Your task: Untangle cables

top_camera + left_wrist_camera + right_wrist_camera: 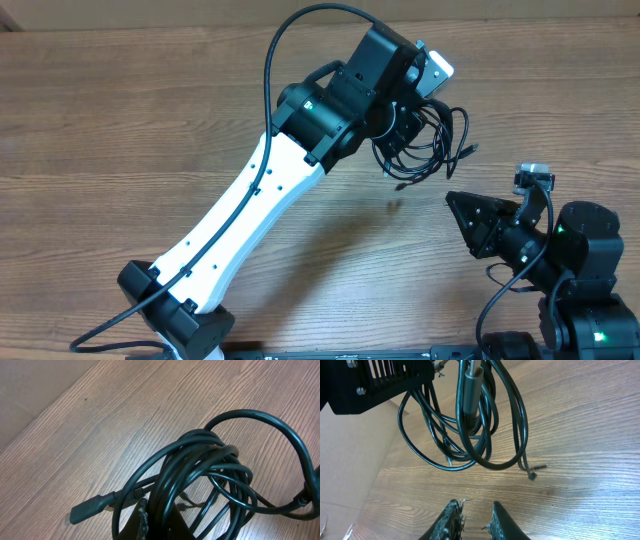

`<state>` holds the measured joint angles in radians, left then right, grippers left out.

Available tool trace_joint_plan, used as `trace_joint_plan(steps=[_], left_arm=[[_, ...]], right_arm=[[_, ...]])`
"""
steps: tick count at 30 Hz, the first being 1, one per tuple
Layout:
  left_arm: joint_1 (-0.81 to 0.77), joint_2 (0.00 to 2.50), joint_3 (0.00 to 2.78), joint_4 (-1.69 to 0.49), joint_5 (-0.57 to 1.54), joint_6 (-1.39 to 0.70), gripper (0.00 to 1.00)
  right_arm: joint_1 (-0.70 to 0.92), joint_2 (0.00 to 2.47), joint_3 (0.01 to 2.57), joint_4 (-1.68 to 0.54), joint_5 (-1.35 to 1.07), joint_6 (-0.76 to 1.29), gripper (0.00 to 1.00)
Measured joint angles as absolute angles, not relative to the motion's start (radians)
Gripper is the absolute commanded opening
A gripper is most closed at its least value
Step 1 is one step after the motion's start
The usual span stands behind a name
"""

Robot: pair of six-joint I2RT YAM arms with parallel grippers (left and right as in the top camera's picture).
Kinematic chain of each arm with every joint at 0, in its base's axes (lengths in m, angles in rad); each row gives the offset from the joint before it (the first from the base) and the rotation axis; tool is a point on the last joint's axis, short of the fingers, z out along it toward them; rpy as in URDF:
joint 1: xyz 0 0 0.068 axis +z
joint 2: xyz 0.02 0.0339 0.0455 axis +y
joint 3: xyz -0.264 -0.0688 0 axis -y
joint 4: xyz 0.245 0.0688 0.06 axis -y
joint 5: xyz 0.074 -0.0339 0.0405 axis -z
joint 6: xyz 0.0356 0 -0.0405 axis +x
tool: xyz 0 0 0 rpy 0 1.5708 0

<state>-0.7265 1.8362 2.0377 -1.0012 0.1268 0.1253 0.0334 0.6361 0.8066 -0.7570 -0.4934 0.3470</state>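
Note:
The cables [428, 145] are a looped black bundle hanging from my left gripper [405, 125], which is shut on them and holds them above the wooden table. In the left wrist view the loops [200, 470] wrap around the fingers [160, 520], and a flat plug [90, 508] sticks out to the left. In the right wrist view the bundle [470, 440] dangles from the left gripper's body [375, 385], with a cylindrical plug [471, 385] and a loose end [533, 476] well above the table. My right gripper [455, 205] [475, 507] is open and empty, below and right of the bundle.
The wooden table [120, 120] fills the view. The left arm's white link [240, 215] crosses the middle diagonally. A pale floor or wall strip lies past the table edge [30, 390].

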Motion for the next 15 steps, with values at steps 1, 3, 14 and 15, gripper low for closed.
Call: trace_joint_plan(steps=[1, 3, 14, 15], left_arm=[[-0.727, 1.836, 2.038, -1.002, 0.127, 0.125, 0.04], [-0.727, 1.836, 2.038, -1.003, 0.129, 0.126, 0.04], [-0.727, 1.836, 2.038, -1.032, 0.163, 0.137, 0.04], [-0.727, 1.836, 2.038, -1.032, 0.174, 0.137, 0.04]], right_arm=[[0.033, 0.636, 0.807, -0.757, -0.493, 0.348, 0.24], [0.033, 0.636, 0.807, -0.756, -0.487, 0.347, 0.37], [0.033, 0.639, 0.806, -0.675, -0.438, 0.344, 0.69], [0.033, 0.639, 0.806, -0.677, -0.437, 0.339, 0.68]])
